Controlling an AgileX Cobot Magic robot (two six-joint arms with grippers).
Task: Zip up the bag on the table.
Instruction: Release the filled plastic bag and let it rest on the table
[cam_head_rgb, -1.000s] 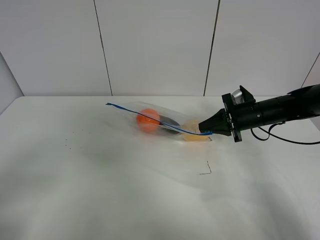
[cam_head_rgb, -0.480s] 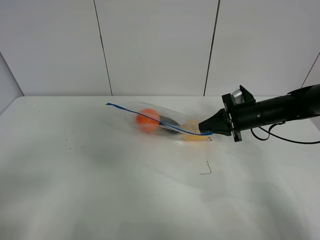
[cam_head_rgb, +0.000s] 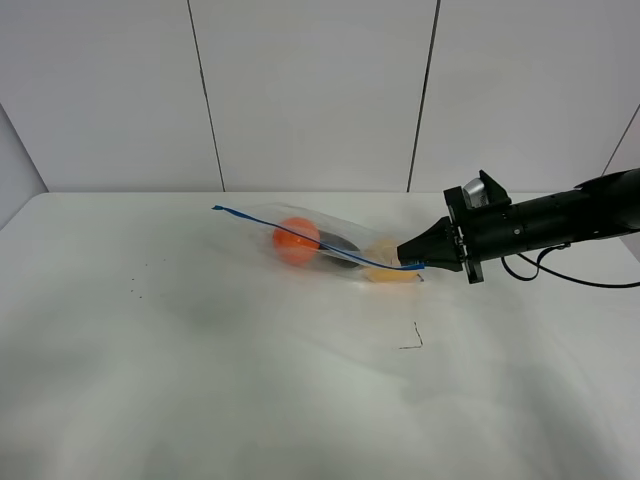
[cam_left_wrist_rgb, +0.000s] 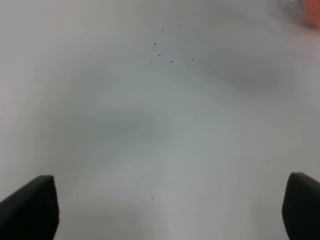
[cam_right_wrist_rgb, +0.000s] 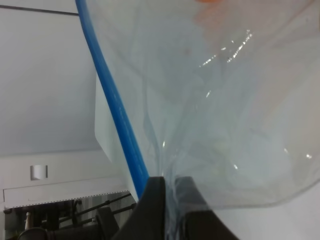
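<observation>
The clear plastic bag (cam_head_rgb: 320, 247) lies on the white table (cam_head_rgb: 250, 370) at the back middle, with an orange ball (cam_head_rgb: 296, 239), a dark item and a yellowish item showing through. A thin blue zipper strip (cam_head_rgb: 300, 236) runs along its upper edge. My right gripper (cam_head_rgb: 412, 263) is shut on the bag's right end, at the zipper. The right wrist view shows the crinkly bag (cam_right_wrist_rgb: 225, 110) and blue zipper strip (cam_right_wrist_rgb: 112, 95) pinched between the black fingers (cam_right_wrist_rgb: 152, 210). The left gripper (cam_left_wrist_rgb: 170, 210) hangs open over bare table; the exterior view does not show it.
A small thin dark mark (cam_head_rgb: 413, 338) lies on the table in front of the bag's right end. Tiny dark specks (cam_head_rgb: 135, 290) dot the left side. A cable (cam_head_rgb: 560, 275) trails from the right arm. A panelled white wall stands behind the table.
</observation>
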